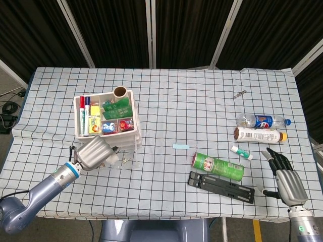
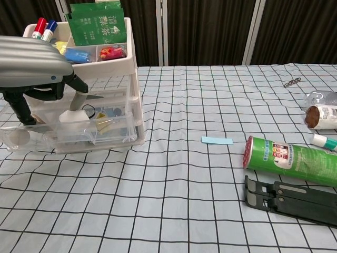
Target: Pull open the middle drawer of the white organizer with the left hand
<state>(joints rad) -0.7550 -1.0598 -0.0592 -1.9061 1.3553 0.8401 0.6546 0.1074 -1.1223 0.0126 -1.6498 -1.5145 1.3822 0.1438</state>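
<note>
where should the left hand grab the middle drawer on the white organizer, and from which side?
Grip the clear front lip of the middle drawer, coming from the organizer's open front, the side facing the robot. The white organizer has solid side walls and a filled top tray, so only the front face gives the fingers a hold, and the drawer slides out that way. The left hand is already at that face.
</note>
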